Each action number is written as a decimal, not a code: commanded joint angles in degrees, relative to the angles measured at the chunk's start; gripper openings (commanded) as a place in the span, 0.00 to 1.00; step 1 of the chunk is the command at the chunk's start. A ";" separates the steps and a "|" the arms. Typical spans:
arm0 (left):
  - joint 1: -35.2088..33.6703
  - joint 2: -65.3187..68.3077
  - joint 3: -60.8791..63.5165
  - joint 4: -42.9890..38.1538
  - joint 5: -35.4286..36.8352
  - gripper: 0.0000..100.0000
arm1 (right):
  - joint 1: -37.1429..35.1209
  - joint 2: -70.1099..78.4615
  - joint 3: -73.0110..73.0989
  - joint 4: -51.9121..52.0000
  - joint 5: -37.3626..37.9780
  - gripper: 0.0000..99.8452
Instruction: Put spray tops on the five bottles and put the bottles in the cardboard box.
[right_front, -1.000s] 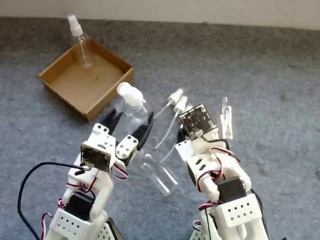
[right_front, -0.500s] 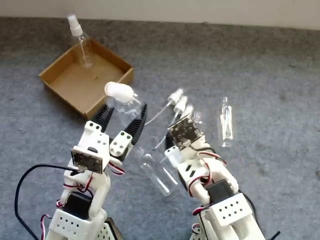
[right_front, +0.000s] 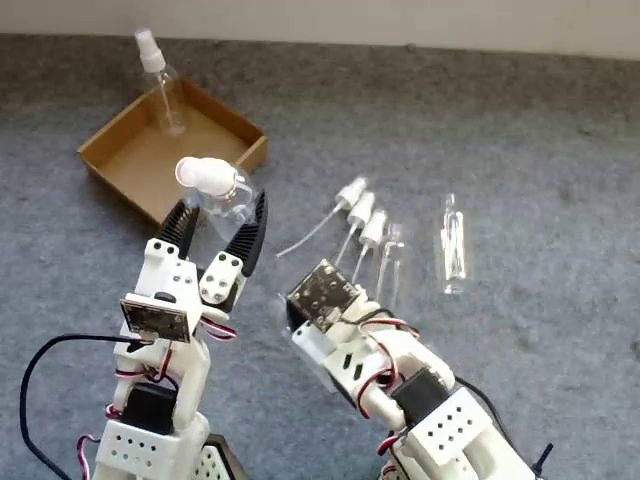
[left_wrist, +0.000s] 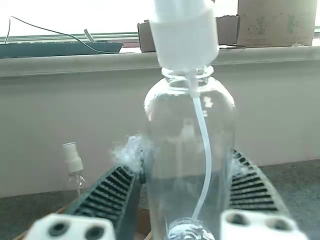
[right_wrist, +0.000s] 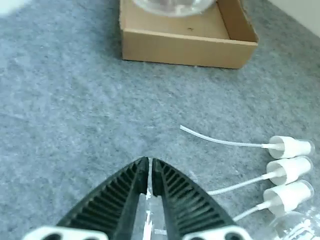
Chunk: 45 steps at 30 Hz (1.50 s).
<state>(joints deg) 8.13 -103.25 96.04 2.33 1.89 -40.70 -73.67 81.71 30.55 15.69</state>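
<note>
One capped bottle (right_front: 165, 95) is stood in the box (right_front: 150, 165), a second bottle (right_front: 225, 198), also capped, is clamped in the left fingers (right_front: 250, 230) beside the box, the right fingers (right_wrist: 130, 200) are held nearly closed, and three tops (right_front: 360, 210) and bare bottles (right_front: 455, 245) right of the box are left to be done.

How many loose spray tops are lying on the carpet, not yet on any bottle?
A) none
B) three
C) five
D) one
B: three white spray tops lie side by side on the carpet, each trailing its thin tube and none fitted to a bottle.
</note>
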 joint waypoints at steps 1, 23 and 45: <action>-1.19 -1.10 0.92 -1.41 0.53 0.07 | -4.18 -0.84 -1.10 -1.71 0.00 0.01; -3.12 -1.10 0.92 -1.05 15.21 0.07 | -14.20 -0.84 -0.66 -13.49 0.00 0.01; 10.77 -1.10 0.92 9.41 14.68 0.07 | -6.20 -0.92 -0.66 -13.49 0.00 0.01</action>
<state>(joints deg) 15.69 -103.25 96.04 11.65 18.15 -49.49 -73.67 81.71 18.33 15.69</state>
